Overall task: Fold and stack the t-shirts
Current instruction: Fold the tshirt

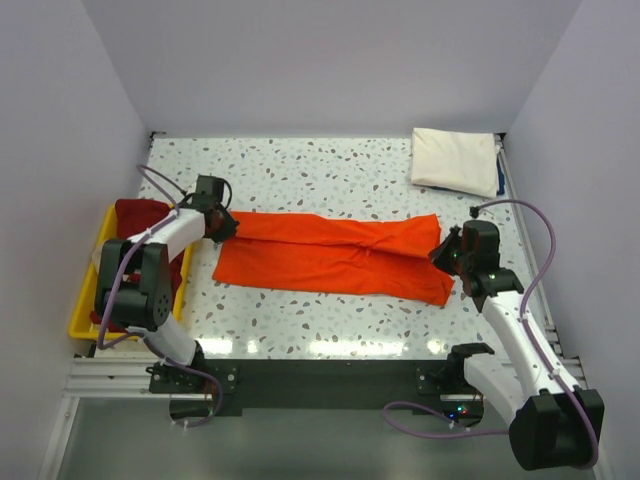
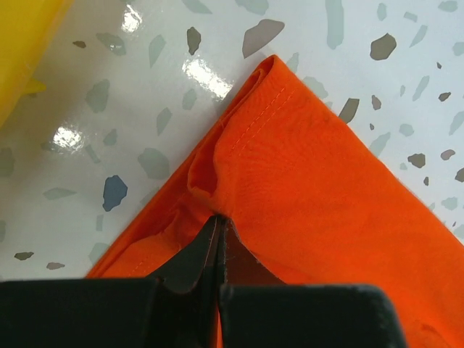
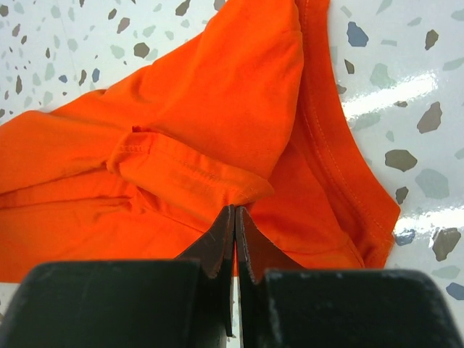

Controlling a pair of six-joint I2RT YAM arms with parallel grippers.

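The bright orange t-shirt (image 1: 335, 257) lies folded into a long strip across the middle of the table. My left gripper (image 1: 222, 228) is shut on its left end, pinching the cloth (image 2: 290, 181) near a hemmed corner. My right gripper (image 1: 447, 254) is shut on its right end, pinching a folded sleeve hem (image 3: 210, 138). A folded cream-white t-shirt (image 1: 455, 160) lies at the far right corner. A dark red t-shirt (image 1: 140, 215) sits in the yellow tray. No beige t-shirt shows.
The yellow plastic tray (image 1: 100, 270) stands at the left table edge, beside my left arm; a corner of it shows in the left wrist view (image 2: 22, 43). A blue strip (image 1: 499, 175) lies beside the cream-white shirt. White walls enclose the table on three sides.
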